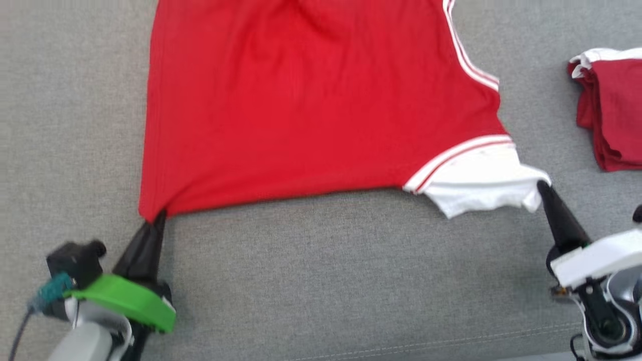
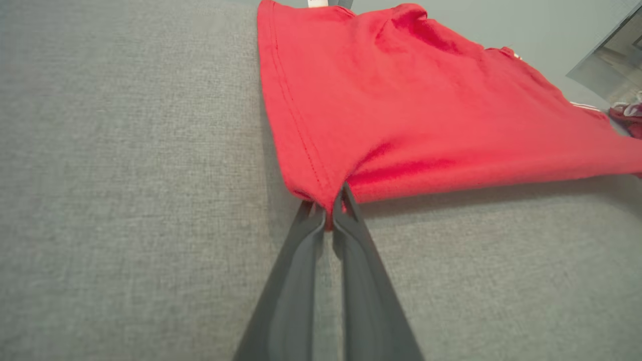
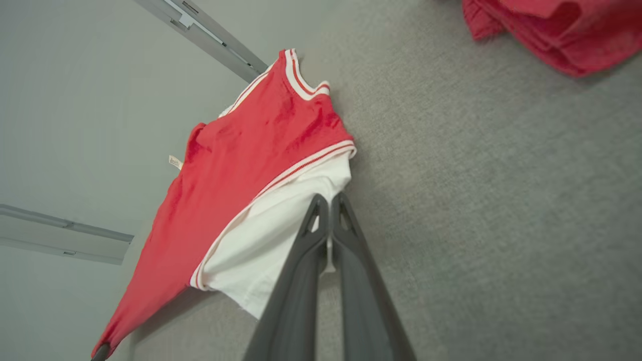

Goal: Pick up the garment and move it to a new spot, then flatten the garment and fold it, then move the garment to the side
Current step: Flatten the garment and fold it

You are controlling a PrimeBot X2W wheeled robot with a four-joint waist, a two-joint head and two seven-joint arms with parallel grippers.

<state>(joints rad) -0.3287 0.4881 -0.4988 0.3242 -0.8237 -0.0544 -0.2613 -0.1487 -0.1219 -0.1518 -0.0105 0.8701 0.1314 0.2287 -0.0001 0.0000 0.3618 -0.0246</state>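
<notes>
Five items are entered, largest first.

1. surface (image 1: 321, 281): grey woven cloth, on which everything is laid.
2. garment (image 1: 311, 110): red shirt with white-striped trim and a white sleeve (image 1: 476, 185). It is spread across the middle of the surface, its far part cut off by the top of the head view. The near edge is drawn taut between two held corners. This edge appears slightly raised, a shadow being seen beneath it in the left wrist view. A few soft creases are noted in the body.
3. pile (image 1: 614, 115): darker red folded clothes with white trim, set at the right edge, well apart from the garment.
4. left hand (image 1: 158, 216): clenched on the near-left hem corner, red cloth being pinched between the fingertips.
5. right hand (image 1: 542, 186): clenched on the tip of the white sleeve.

Progress, as judged: pick-up and placing at a spot are taken as done, or nearly. Flattening is the step in hand, the cloth being held stretched and not let go. The fold is not begun, no layer being doubled over. The move to the side, perhaps toward the pile, is left.
</notes>
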